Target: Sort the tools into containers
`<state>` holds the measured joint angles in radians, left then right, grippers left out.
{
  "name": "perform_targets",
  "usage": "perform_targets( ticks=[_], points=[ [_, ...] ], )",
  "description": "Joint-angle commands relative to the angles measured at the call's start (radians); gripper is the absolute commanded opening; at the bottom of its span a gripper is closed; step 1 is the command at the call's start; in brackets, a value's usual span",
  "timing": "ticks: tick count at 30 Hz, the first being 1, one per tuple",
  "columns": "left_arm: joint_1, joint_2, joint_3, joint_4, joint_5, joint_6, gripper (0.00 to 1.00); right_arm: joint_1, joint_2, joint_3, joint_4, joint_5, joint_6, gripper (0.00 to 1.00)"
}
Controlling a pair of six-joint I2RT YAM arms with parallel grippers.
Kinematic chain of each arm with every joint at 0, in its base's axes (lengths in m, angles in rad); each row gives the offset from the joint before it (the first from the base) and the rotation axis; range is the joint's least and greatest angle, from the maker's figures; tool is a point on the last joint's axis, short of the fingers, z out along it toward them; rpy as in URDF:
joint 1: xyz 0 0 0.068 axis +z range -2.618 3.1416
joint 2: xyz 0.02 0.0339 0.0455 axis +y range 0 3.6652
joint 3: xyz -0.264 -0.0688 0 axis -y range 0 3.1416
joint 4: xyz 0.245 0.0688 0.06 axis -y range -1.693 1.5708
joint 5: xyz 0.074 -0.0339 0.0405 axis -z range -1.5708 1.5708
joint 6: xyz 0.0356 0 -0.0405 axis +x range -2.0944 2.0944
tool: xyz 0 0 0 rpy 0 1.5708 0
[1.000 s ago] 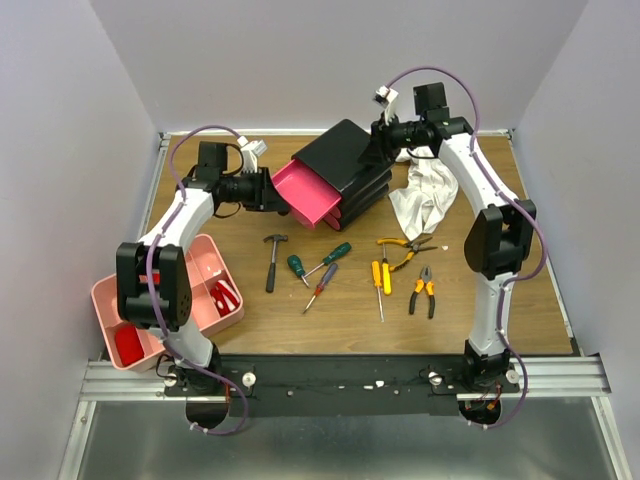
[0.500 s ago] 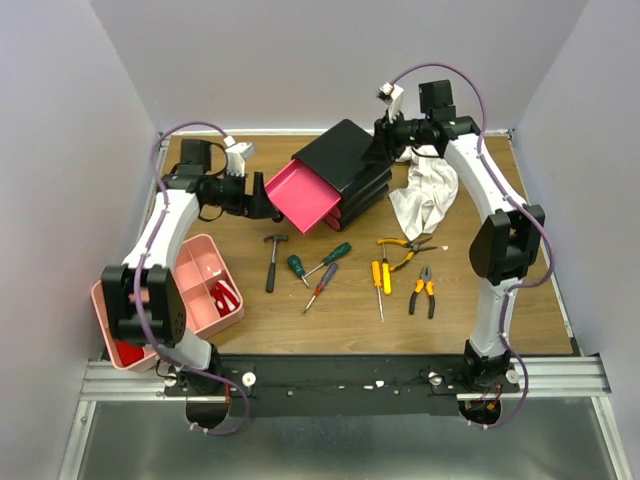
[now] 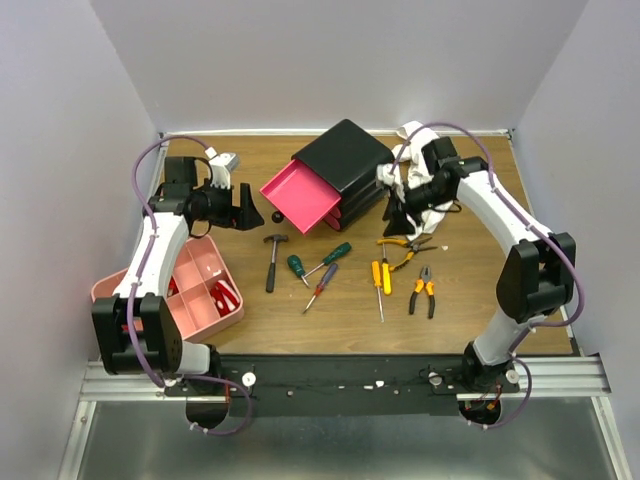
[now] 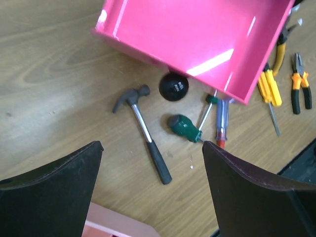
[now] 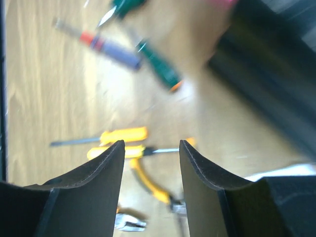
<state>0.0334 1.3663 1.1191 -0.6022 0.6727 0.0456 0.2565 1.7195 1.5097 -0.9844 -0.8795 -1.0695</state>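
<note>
From where I stand both hang released and empty, the left gripper [image 3: 243,206] just left of the open pink drawer [image 3: 298,192], the right gripper [image 3: 398,214] beside the black box [image 3: 345,155], while the hammer [image 3: 272,262], screwdrivers [image 3: 326,258] and pliers [image 3: 424,290] lie on the desk [image 3: 500,300].

All I see around the rig: wood-grain table [image 3: 330,325] boxed in by plain pale lilac-grey walls, namely back wall [image 3: 340,60], left wall [image 3: 60,150] and right wall [image 3: 590,140]. An aluminium rail [image 3: 570,375] runs across the table's near edge, carrying a black plate [image 3: 340,372]. Grey metal sheet [image 3: 330,440] below. Light is even, shadows soft, with some glare on the wood in my wrist views.
</note>
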Motion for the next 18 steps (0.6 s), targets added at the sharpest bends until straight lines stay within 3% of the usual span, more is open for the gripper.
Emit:
perform_targets(
  ticks=[1,2,3,5,6,9,14,18],
  points=[
    [0.006,0.054,0.093,0.044,-0.085,-0.032,0.92,0.015,0.002,-0.094,-0.034,0.092,0.0,0.56],
    [0.007,0.062,0.102,0.044,-0.106,-0.036,0.92,0.02,0.0,-0.101,0.03,0.106,0.072,0.64],
    [0.007,0.069,0.113,0.045,-0.123,-0.042,0.92,0.024,-0.014,-0.112,0.071,0.119,0.253,0.64],
    [0.01,0.071,0.113,0.064,-0.177,-0.07,0.92,0.029,-0.031,-0.157,0.183,0.155,0.444,0.69],
    [0.01,0.071,0.117,0.065,-0.189,-0.078,0.92,0.045,-0.035,-0.172,0.205,0.183,0.629,0.7],
    [0.011,0.071,0.12,0.062,-0.235,-0.092,0.91,0.072,-0.029,-0.229,0.21,0.302,0.9,0.7],
    [0.019,0.045,0.097,0.093,-0.277,-0.116,0.91,0.09,-0.072,-0.345,0.234,0.413,1.016,0.62],
    [0.025,0.019,0.078,0.117,-0.289,-0.139,0.91,0.105,-0.048,-0.37,0.225,0.473,1.063,0.61]
  ],
)
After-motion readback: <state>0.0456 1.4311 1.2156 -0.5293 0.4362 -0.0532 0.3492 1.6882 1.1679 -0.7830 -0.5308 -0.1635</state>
